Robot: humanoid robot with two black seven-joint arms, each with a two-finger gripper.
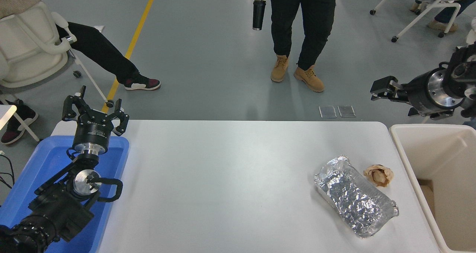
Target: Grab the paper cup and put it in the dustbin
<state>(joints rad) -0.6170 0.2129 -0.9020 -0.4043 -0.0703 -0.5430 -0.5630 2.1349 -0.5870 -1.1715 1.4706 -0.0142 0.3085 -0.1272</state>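
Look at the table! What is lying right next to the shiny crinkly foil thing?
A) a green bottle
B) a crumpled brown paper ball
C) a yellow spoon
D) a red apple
B, because a crumpled brown paper ball lies on the white table just beside the foil container, towards the beige bin; there is no apple, bottle or spoon on the table.

Grey floor (208, 67) with yellow line (143, 17), white wheeled chairs (424, 0) (two visible), white table (223, 178)
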